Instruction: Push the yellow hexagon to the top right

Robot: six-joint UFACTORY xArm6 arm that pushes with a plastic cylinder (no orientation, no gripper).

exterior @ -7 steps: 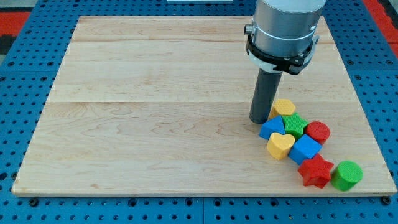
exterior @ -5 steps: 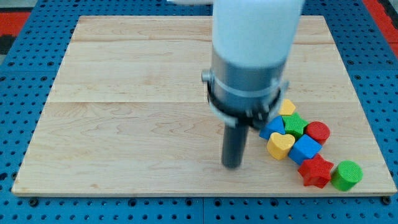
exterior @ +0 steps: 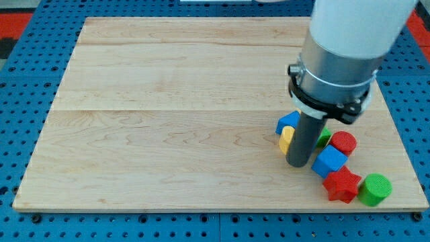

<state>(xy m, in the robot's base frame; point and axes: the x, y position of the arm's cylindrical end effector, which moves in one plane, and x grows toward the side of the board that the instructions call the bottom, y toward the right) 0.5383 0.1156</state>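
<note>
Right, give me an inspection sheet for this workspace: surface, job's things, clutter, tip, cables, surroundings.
Surface: wooden board, pale planks, lying flat.
Job's things: yellow hexagon, not identifiable; only a sliver of a yellow block shows at the rod's left edge, shape hidden.
Clutter: blue block above that yellow sliver; blue cube; red cylinder; red star; green cylinder; a green block mostly hidden behind the rod. All bunched at the view's lower right.
Grippers: none fitted; my tip sits just right of the yellow sliver and left of the blue cube.
Cables: nothing seen.
Surroundings: blue perforated base; red patches at the view's top corners.
</note>
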